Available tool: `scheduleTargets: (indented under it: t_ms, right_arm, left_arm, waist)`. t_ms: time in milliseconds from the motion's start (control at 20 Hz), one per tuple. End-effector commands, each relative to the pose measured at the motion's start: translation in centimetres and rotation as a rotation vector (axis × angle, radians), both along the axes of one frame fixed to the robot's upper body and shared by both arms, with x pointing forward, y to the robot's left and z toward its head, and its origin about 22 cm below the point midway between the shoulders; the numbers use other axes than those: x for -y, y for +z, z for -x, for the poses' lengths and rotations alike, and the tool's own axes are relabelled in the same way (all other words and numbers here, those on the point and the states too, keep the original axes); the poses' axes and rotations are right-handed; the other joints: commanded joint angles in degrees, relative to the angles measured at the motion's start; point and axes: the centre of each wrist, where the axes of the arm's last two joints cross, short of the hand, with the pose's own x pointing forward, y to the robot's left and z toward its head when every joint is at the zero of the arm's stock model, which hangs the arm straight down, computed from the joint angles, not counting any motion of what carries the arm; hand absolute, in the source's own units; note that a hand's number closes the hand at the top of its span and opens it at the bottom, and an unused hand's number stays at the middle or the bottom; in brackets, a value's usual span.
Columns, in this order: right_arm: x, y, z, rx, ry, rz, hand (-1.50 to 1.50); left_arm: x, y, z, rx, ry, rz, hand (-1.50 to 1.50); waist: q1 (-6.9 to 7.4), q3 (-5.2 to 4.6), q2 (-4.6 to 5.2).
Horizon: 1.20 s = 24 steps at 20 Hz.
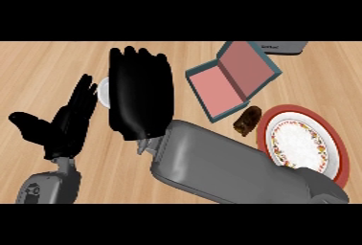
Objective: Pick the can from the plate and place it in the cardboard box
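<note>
Light wood-grain surface (42, 62), nothing of the room beyond it visible. Right hand (140, 91) stretched across centre, fingers curled around the can, a white round item (104, 91) partly visible at its left edge. Left hand (60, 122) at lower left, fingers spread, holding nothing. Open box with pink inside (230, 81) upper right; red-rimmed patterned plate (304, 143) at right, dark brown object (247, 120) just beside it.

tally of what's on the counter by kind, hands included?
Hands: 2, left hand and right hand
Plates: 1, red-rimmed plate
Boxes: 1, open box with pink inside
Brown items: 1, brown object
Grey items: 1, grey object at the top edge
Cans: 1, mostly hidden behind the right hand
Total: 7
</note>
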Motion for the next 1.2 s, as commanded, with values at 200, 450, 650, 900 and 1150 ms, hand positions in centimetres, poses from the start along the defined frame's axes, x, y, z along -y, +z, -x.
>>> scheduleTargets:
  t_ms: [200, 450, 650, 900, 1150]
  right_arm:
    - [0.6, -1.0, -5.6, -0.003, -0.182, -0.059, 1.5]
    - [2.0, -2.6, -8.6, 0.0, -0.242, 0.05, 1.5]
    - [2.8, -3.0, -11.4, -0.006, -0.281, 0.098, 1.5]
    - [5.4, -6.0, -13.4, -0.082, -0.26, 0.213, 1.5]
    - [8.8, -10.0, -14.7, -0.45, -0.338, 0.416, -1.5]
  left_arm:
    - [-1.3, -0.2, 0.6, 0.012, 0.041, -0.003, 0.0]
    - [-1.2, 0.9, 1.9, 0.011, 0.039, -0.004, 0.0]
    - [-1.2, -0.1, 1.6, 0.012, 0.039, 0.01, 0.0]
    - [-1.7, 0.4, 0.0, 0.002, 0.028, 0.007, 0.0]
    - [-1.5, 0.1, 1.3, 0.007, 0.021, -0.014, 0.0]
  waist:
    - [-2.3, 0.1, 0.17]
    - [-2.6, 0.14, -0.07]
    - [-1.9, 0.09, 0.33]
    - [-2.51, 0.1, 0.44]
    - [-1.53, 0.09, 0.65]
